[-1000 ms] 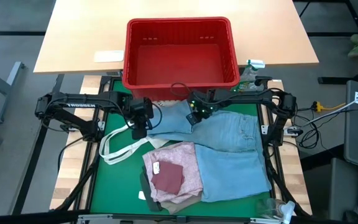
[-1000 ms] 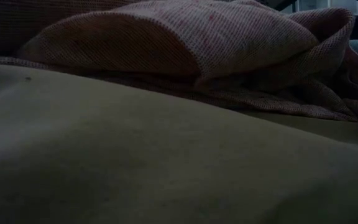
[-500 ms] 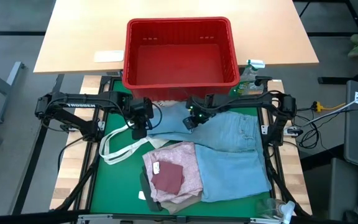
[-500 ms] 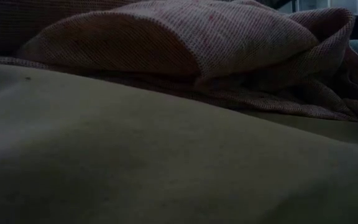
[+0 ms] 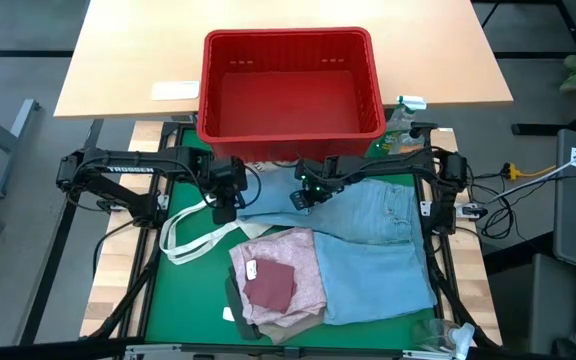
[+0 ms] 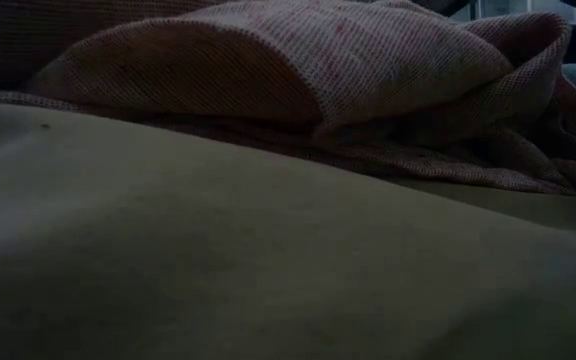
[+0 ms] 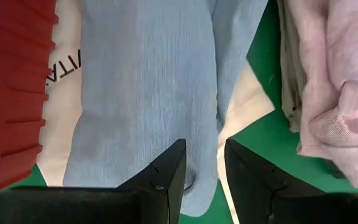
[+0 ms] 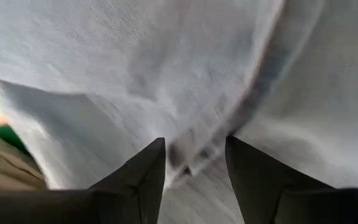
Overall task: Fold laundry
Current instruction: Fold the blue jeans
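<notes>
High view: the left pincer (image 5: 225,207) sits centre-left, its jaws part open and empty above the light blue denim jeans (image 5: 373,240), and the right pincer (image 5: 301,196) at centre is part open just over the same jeans. These spread right of centre on the green counter (image 5: 173,290), beside the mottled pink top (image 5: 286,262), below the red plastic basket (image 5: 290,85).

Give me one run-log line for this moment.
left gripper: fingers part open, empty, above light blue denim jeans | right gripper: fingers part open, lowering to jeans fabric | mottled pink top: folded, near edge | red plastic basket: behind
</notes>
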